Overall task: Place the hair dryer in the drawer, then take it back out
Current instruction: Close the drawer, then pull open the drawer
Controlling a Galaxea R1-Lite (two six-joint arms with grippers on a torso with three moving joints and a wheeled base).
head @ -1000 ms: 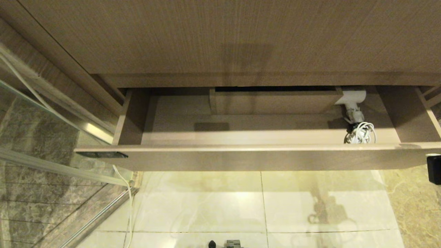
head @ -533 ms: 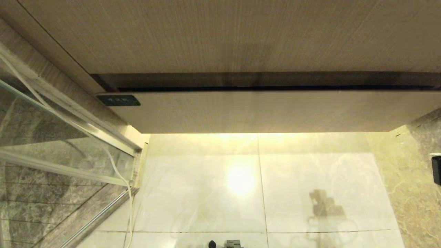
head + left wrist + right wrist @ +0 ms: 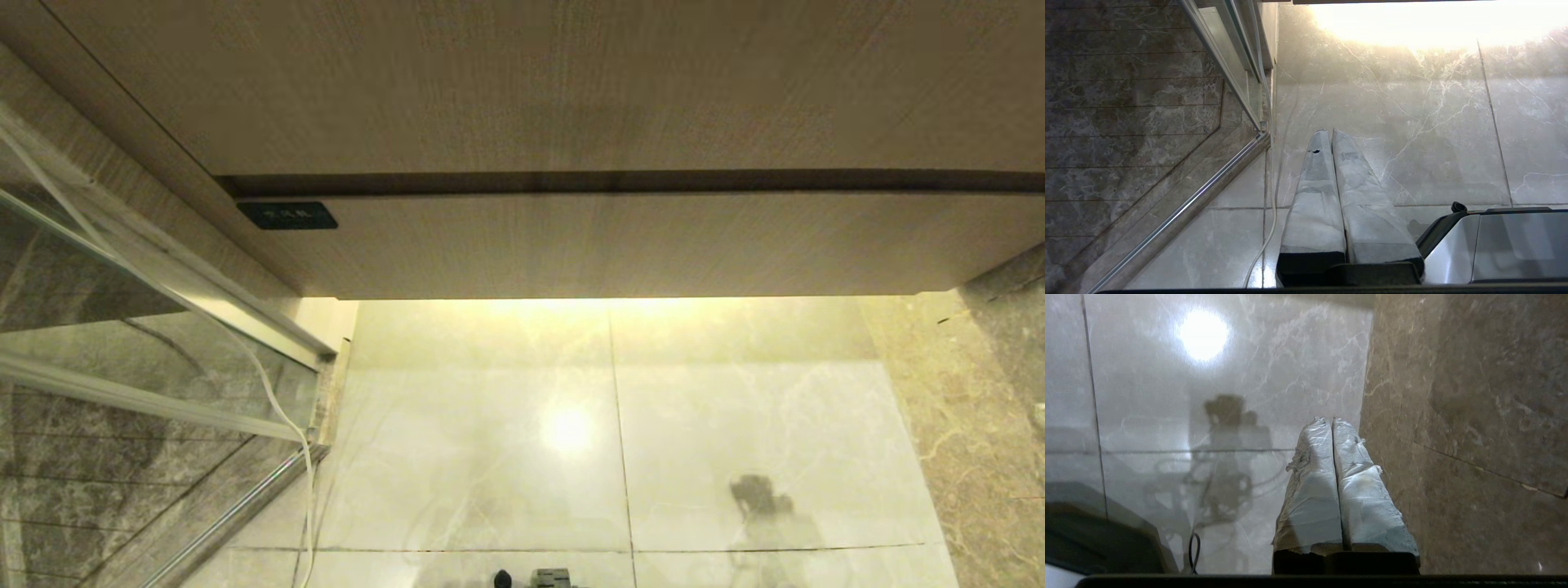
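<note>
Left pincer [image 3: 1331, 132], right pincer [image 3: 1331, 419] closed

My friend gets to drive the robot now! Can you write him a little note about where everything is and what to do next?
Left gripper: shut, empty, parked over the floor tiles beside the glass shower door.
Right gripper: shut, empty, hanging over the floor, away from the drawer.
The drawer: pushed fully closed; its flat front sits flush under the counter.
The hair dryer: not in sight in any view.
Done: the drawer is closed.
Left: open the drawer again, take the hair dryer back out.
</note>
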